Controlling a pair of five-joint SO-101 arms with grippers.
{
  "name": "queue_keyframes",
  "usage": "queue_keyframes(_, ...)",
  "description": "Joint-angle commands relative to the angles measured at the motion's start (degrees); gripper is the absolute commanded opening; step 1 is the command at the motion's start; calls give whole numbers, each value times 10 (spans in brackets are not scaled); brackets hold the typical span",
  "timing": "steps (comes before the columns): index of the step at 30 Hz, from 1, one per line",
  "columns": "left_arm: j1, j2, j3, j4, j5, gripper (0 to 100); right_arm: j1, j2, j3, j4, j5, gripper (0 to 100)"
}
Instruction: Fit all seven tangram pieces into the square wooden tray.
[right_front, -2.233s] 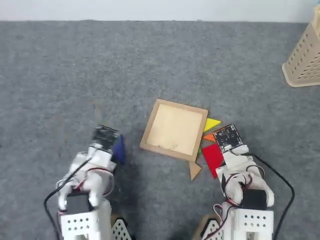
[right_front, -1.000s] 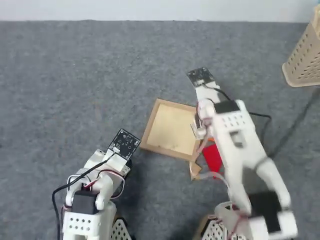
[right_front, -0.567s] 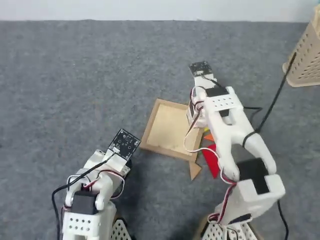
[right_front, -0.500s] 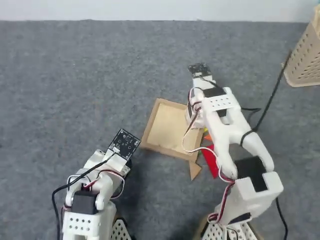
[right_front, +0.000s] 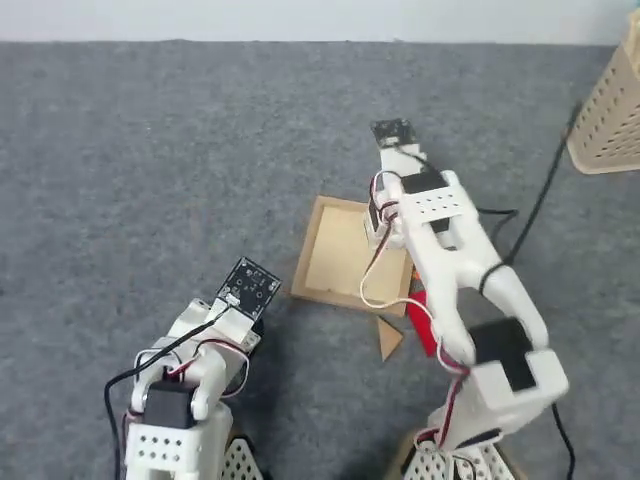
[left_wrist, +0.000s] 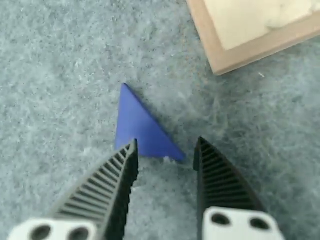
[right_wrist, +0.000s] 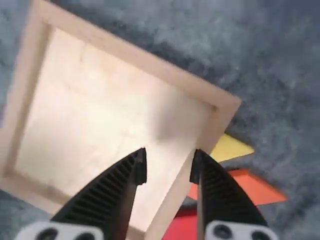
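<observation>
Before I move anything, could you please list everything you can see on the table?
square wooden tray: one, pale wood, mid-table, nothing inside
blue triangle: one, blue, on the mat near a tray corner
yellow piece: one, yellow, just outside the tray rim
orange piece: one, orange, next to the yellow one
red piece: one, red, beside the tray next to the orange one
plain wooden triangle: one, tan, on the mat off the tray's near corner
perforated beige container: one, far right edge
grey mat: one, covers the table
left tool: one, black fingers, open above the blue triangle
right tool: one, black fingers, open above the tray
</observation>
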Motion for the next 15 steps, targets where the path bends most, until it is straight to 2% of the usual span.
queue_keyframes(1, 1, -7, -7, 3, 4, 176, -4, -72, 19, -7, 16, 163)
queue_keyframes(15, 1, -7, -7, 3, 4, 176, 24, -14, 52, -44, 26, 162)
